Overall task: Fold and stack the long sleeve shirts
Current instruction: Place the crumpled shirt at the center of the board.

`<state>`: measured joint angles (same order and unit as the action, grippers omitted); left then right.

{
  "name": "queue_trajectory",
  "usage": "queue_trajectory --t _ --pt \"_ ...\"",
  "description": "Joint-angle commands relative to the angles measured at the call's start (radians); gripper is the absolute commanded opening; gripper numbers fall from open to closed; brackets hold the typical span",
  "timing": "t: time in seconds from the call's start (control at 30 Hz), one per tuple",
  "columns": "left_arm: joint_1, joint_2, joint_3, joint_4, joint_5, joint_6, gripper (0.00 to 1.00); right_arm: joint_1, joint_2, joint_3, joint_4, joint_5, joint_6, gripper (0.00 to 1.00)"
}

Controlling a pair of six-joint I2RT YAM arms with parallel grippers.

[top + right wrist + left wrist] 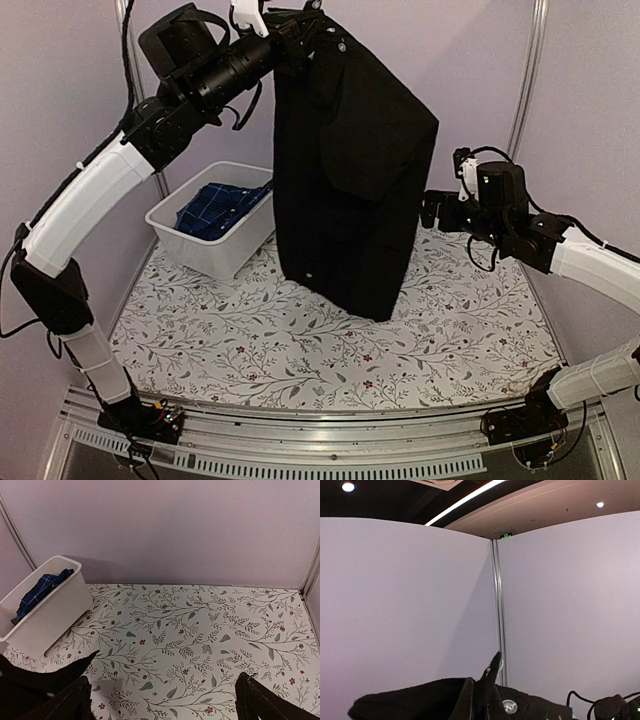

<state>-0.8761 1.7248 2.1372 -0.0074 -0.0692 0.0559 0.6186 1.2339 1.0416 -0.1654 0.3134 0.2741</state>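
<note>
The plain black shirt (350, 170) hangs full length from my left gripper (300, 25), which is raised high at the back and shut on its top edge. The hem hangs just above or touching the floral table. In the left wrist view my left gripper (485, 702) pinches black cloth (410, 702), with a pale button (509, 706) beside it. My right gripper (432, 210) is open and empty, just right of the hanging shirt; in the right wrist view (165, 705) the shirt's edge (30, 682) shows at lower left. The dark blue plaid shirt (222, 205) lies crumpled in the tub and also shows in the right wrist view (40, 590).
A white plastic tub (200, 250) stands at the back left of the table, seen too in the right wrist view (50, 622). The floral tablecloth (300, 340) covers the table. Pale walls with metal posts (530, 70) close in the back and sides.
</note>
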Motion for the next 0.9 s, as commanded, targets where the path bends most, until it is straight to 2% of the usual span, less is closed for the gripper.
queue_trajectory --t 0.0,0.13,0.23,0.3,0.33,0.37,0.43,0.47,0.57,0.73,0.87 --pt "-0.004 0.079 0.028 -0.007 -0.174 -0.065 0.0 -0.005 -0.029 0.027 -0.032 0.032 -0.026 0.99" --pt "0.037 0.176 0.012 -0.217 -0.131 -0.3 0.0 -0.005 -0.034 0.006 -0.056 0.044 -0.022 0.99" --pt "0.065 0.229 -0.079 -0.28 -0.041 -0.413 0.0 -0.005 -0.022 -0.009 -0.072 0.044 -0.014 0.99" --pt "0.099 0.27 -0.133 -0.306 0.069 -0.491 0.0 -0.005 -0.004 -0.015 -0.084 0.046 -0.007 0.99" --pt "0.118 0.291 -0.161 -0.317 0.135 -0.521 0.03 -0.005 0.007 -0.013 -0.094 0.053 -0.002 0.99" --pt "0.139 0.318 -0.177 -0.332 0.18 -0.544 0.15 -0.005 0.025 -0.004 -0.112 0.057 0.007 0.99" --pt "0.167 0.359 -0.212 -0.351 0.22 -0.557 0.55 -0.005 0.065 0.017 -0.143 0.054 0.018 0.99" --pt "0.178 0.365 -0.237 -0.35 0.217 -0.553 0.71 -0.005 0.079 0.024 -0.154 0.048 0.022 0.99" --pt "0.213 0.373 -0.306 -0.335 0.179 -0.548 0.97 -0.005 0.111 0.027 -0.162 0.01 0.028 0.99" --pt "0.321 0.427 -0.369 -0.321 0.185 -0.556 1.0 -0.001 0.15 0.025 -0.168 -0.107 0.027 0.99" --pt "0.403 0.48 -0.39 -0.313 0.18 -0.549 1.0 0.056 0.208 0.028 -0.188 -0.174 0.015 0.99"
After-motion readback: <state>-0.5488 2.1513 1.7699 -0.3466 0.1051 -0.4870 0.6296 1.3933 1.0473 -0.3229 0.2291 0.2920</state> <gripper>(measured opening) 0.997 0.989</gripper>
